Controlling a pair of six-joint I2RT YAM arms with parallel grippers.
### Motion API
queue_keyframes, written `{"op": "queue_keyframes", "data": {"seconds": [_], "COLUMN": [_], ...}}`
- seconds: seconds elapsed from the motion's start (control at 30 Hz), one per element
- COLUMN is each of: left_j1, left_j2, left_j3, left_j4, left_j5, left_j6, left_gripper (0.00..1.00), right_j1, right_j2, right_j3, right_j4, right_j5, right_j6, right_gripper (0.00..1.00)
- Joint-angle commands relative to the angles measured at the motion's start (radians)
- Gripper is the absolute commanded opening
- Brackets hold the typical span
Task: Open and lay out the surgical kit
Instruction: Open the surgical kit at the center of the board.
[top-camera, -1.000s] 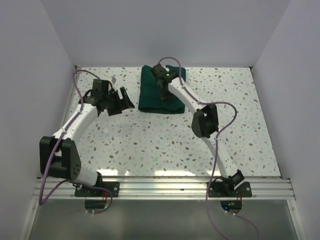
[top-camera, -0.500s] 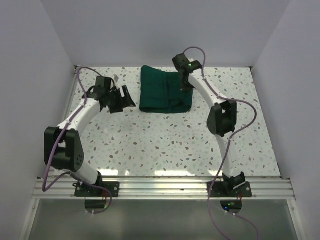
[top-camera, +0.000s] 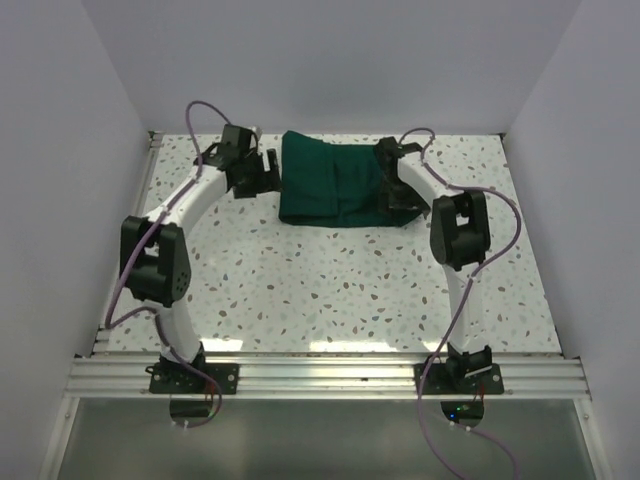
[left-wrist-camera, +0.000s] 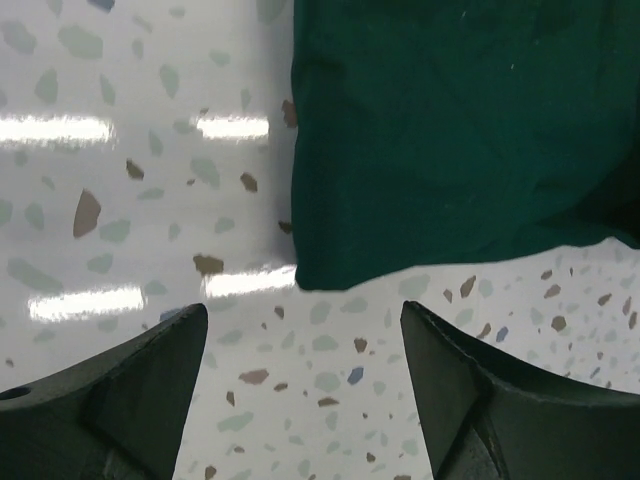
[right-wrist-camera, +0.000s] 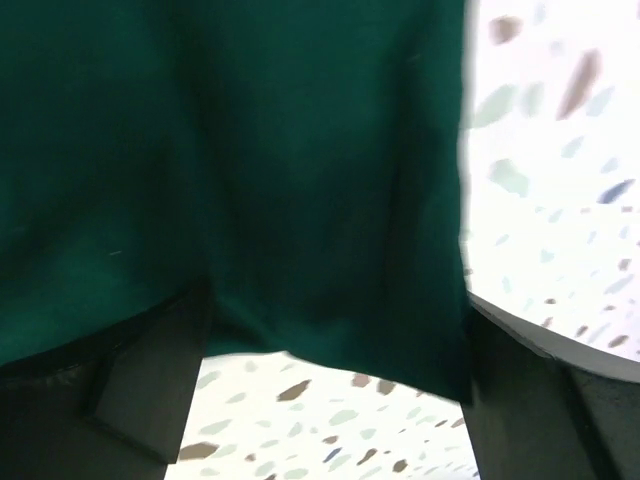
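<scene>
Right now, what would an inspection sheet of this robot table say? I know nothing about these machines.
surface: speckled table, glossy, with light glare.
job's things: dark green cloth wrap lying folded near the far side; no tray or instruments visible.
clutter: nothing seen.
grippers: left gripper open, just short of the wrap's left edge; right gripper open, fingers either side of the wrap's right edge.
cables: purple cables loop along both arms.
surroundings: plain pale walls on three sides; metal rail carrying the arm bases.
</scene>
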Motion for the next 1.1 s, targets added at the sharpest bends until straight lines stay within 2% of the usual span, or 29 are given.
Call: {"op": "queue_keyframes", "data": {"seconds": [0.0, 0.07, 0.17, 0.27, 0.47, 0.6, 0.77, 0.87, 0.93, 1.0, 1.03, 1.07], "left_j1": [-0.084, -0.145, -0.219, -0.27, -0.345, -0.405, -0.431, -0.431, -0.429, -0.429, -0.429, -0.429], "left_j2": [0.125, 0.232, 0.391, 0.519, 0.621, 0.688, 0.745, 0.759, 0.759, 0.753, 0.747, 0.742], "left_j3": [0.234, 0.346, 0.647, 0.807, 0.811, 0.86, 0.883, 0.88, 0.877, 0.869, 0.866, 0.866], "left_j4": [-0.073, -0.11, -0.188, -0.228, -0.148, -0.162, -0.202, -0.214, -0.219, -0.22, -0.219, -0.219], "left_j5": [-0.155, -0.209, -0.282, -0.328, -0.416, -0.566, -0.693, -0.706, -0.704, -0.704, -0.706, -0.713], "left_j6": [0.058, 0.065, 0.051, 0.031, -0.003, -0.001, 0.0, 0.002, -0.003, -0.003, -0.003, -0.003], "left_gripper": [0.82, 0.82, 0.82, 0.82, 0.83, 0.85, 0.86, 0.85, 0.82, 0.74, 0.61, 0.58], "right_j1": [-0.014, -0.015, -0.015, -0.015, -0.014, -0.015, -0.014, -0.014, -0.015, -0.015, -0.015, -0.014], "right_j2": [-0.084, -0.117, -0.184, -0.265, -0.405, -0.486, -0.514, -0.508, -0.496, -0.488, -0.485, -0.479], "right_j3": [-0.008, -0.016, -0.043, -0.079, -0.146, -0.221, -0.275, -0.277, -0.274, -0.269, -0.267, -0.264], "right_j4": [0.007, 0.007, 0.006, -0.001, -0.037, -0.021, -0.004, 0.006, 0.004, 0.004, 0.004, 0.004], "right_j5": [0.07, 0.099, 0.111, 0.094, 0.007, -0.038, -0.097, -0.11, -0.116, -0.128, -0.131, -0.131], "right_j6": [0.011, 0.001, 0.003, 0.023, 0.04, 0.035, 0.037, 0.032, 0.029, 0.028, 0.029, 0.026], "right_gripper": [0.99, 0.99, 0.99, 0.99, 0.99, 0.99, 0.99, 0.99, 0.99, 0.99, 0.99, 0.99]}}
